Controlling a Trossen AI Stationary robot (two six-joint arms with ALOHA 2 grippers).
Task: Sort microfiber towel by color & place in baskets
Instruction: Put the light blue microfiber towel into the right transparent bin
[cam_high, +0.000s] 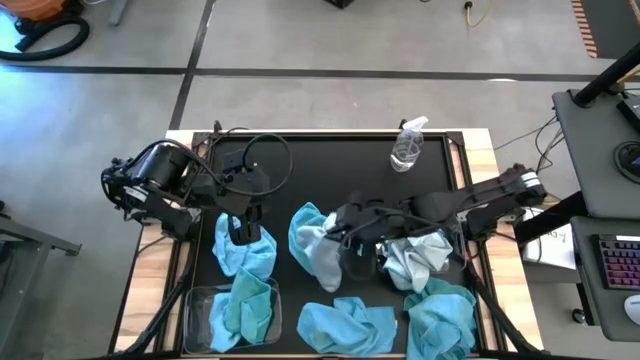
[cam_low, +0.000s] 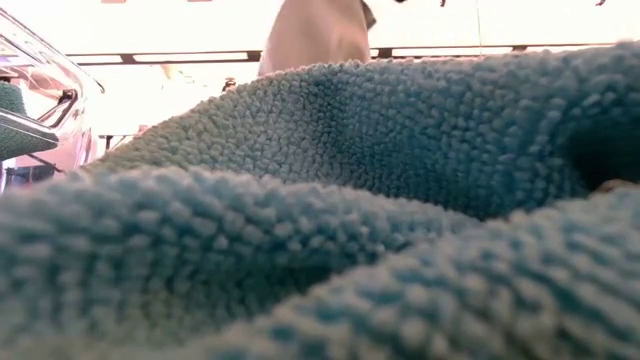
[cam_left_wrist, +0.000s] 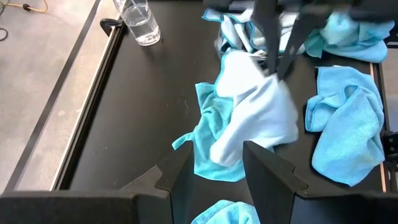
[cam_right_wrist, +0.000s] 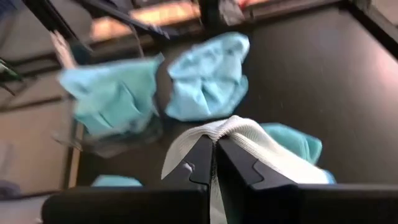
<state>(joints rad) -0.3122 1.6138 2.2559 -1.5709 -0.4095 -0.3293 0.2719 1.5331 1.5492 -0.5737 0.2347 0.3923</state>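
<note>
Currently: right gripper (cam_right_wrist: 214, 163) pinched on pale towel (cam_right_wrist: 249, 140) mid-mat, atop a turquoise one; lift straight, shake free. Left gripper (cam_left_wrist: 214, 177) spread, over turquoise towel (cam_high: 245, 250) beside basket (cam_high: 195, 322).

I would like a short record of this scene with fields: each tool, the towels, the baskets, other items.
left tool: open, over a turquoise towel on the left side of the mat, holding nothing
right tool: shut on a fold of the whitish towel near the mat's centre
basket: clear, front left, with one turquoise towel inside
second basket: not clearly visible
other turquoise towels: front centre, front right
spray bottle: upright, at the back
</note>
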